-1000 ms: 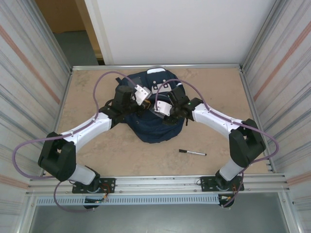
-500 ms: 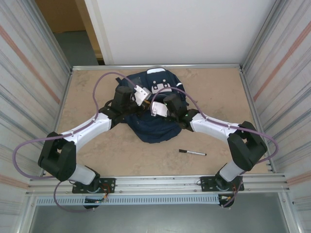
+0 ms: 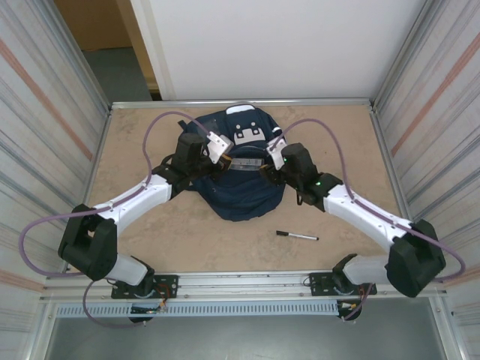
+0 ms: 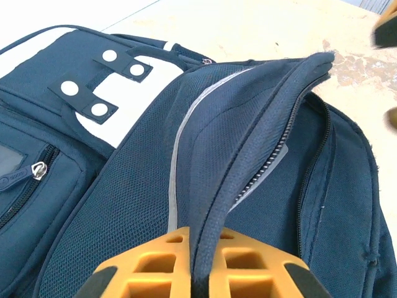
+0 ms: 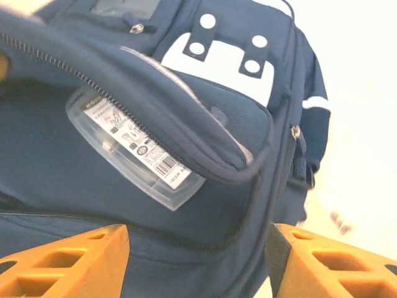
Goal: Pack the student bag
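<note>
Left gripper clenched on the student bag zip edge; right gripper spread, empty; clear case mid-frame (barcode label, print unreadable).

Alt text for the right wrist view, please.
A clear labelled box lies in the navy bag's open zip compartment, partly under a lifted flap. The right hand hovers above it, its orange fingers spread wide and holding nothing.

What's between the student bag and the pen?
Just bare table, seen in the top view, separates the student bag from the pen.
</note>
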`<state>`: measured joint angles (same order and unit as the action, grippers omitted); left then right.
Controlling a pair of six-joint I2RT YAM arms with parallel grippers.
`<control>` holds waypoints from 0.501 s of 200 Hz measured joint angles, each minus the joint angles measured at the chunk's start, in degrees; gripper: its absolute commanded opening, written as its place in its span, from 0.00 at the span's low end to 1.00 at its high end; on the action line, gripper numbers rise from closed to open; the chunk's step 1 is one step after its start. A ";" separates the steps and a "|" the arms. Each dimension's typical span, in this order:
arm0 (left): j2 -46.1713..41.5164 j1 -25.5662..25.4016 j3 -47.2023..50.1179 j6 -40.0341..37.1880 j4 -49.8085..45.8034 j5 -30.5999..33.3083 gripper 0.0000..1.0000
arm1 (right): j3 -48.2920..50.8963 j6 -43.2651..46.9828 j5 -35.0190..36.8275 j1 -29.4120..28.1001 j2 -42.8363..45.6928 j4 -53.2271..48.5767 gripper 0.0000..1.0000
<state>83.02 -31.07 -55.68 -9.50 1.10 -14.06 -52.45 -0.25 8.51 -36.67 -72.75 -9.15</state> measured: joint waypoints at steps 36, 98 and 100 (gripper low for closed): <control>0.02 0.00 -0.94 0.42 -1.79 -1.09 0.00 | -3.15 -18.82 -3.65 -0.72 -0.44 -5.35 0.53; 0.46 0.48 -3.45 1.88 -4.81 -3.98 0.00 | -0.31 -21.46 -12.00 -0.11 -11.63 -1.33 0.28; 0.46 0.48 -3.45 1.88 -4.81 -4.07 0.00 | -0.55 -21.53 -12.11 0.00 -11.96 -1.36 0.28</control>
<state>83.48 -30.59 -59.13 -7.62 -3.70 -18.13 -52.99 -21.78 -3.60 -36.67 -84.71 -10.50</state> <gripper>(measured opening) 0.092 0.290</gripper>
